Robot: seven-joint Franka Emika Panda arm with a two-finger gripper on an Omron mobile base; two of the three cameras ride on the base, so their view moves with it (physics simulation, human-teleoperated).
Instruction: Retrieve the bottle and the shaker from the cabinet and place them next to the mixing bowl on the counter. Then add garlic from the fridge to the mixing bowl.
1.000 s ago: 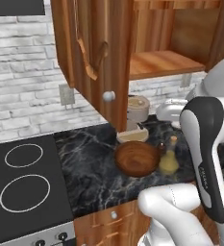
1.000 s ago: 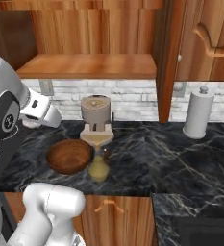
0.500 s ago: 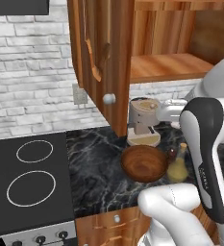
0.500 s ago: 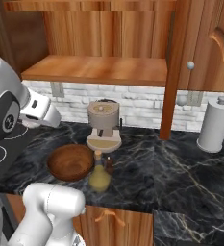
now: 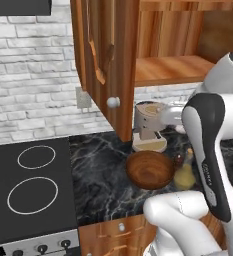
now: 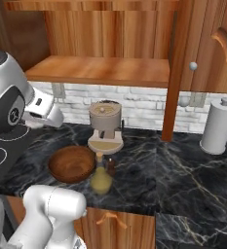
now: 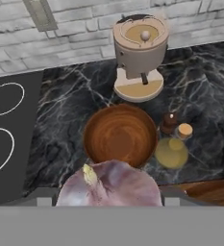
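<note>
A purple-white garlic [image 7: 109, 185] bulb sits right at the bottom of the hand view, with my gripper [image 7: 109, 194] shut on it; the fingertips show on either side of it. Below and beyond it lies the wooden mixing bowl [image 7: 120, 134] on the dark marble counter [image 7: 65, 101]. The yellowish bottle [image 7: 171, 151] and the small dark shaker [image 7: 169, 123] stand upright just to the bowl's right. The base views show the same bowl [image 5: 149, 169] [image 6: 72, 163], bottle [image 5: 185, 172] [image 6: 101, 177] and shaker [image 5: 179, 160] [image 6: 111, 167].
A beige coffee machine [image 6: 105, 126] [image 7: 140, 53] stands behind the bowl against the brick wall. The open cabinet door [image 5: 100, 60] hangs over the counter's left part. A stove [image 5: 28, 190] lies left of the counter, and a paper towel roll [image 6: 217, 126] stands far right.
Both base views have shifted sideways, so the camera has moved with the base. Bowl, bottle and shaker keep their places on the counter.
</note>
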